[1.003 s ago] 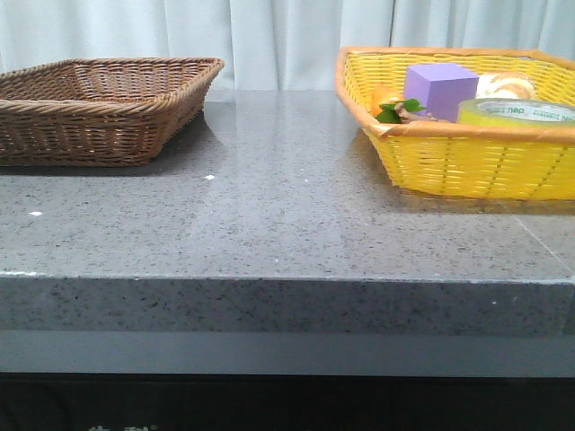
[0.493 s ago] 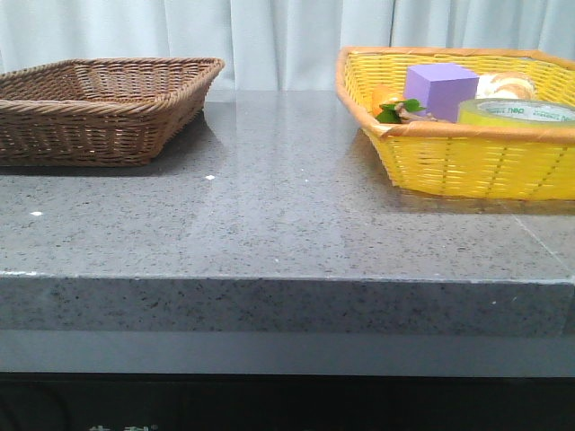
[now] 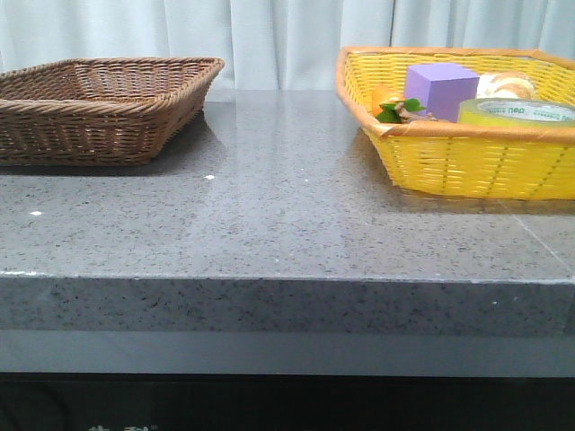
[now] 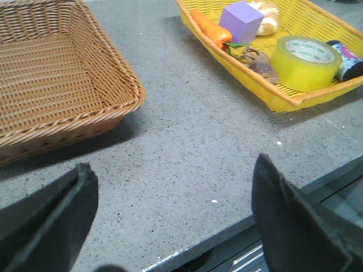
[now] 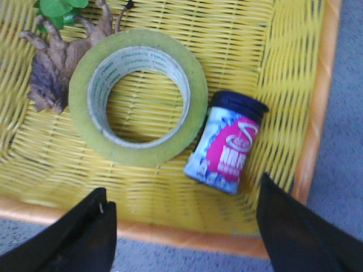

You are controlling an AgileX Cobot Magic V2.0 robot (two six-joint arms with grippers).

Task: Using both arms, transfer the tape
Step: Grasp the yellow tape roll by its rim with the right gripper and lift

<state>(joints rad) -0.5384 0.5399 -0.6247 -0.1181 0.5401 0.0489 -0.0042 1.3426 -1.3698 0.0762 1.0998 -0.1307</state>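
Note:
The tape (image 5: 142,154), a thick yellow-green ring with green print on its inner core, lies flat in the yellow basket (image 5: 187,235). My right gripper (image 5: 182,190) hovers open above the basket's near rim, just short of the roll, with nothing between its fingers. The same tape (image 3: 517,112) shows at the basket's right side in the front view. My left gripper (image 4: 173,167) is open over the grey tabletop near its front edge, far from the tape (image 4: 300,71). Neither arm appears in the front view.
Beside the roll lie a small blue-and-pink can (image 5: 227,153) and a knobby brown root (image 5: 51,68). A purple cube (image 3: 438,88), a carrot (image 4: 210,28) and a bread roll (image 4: 264,14) share the yellow basket (image 3: 449,130). A brown wicker basket (image 3: 108,126) stands at the left.

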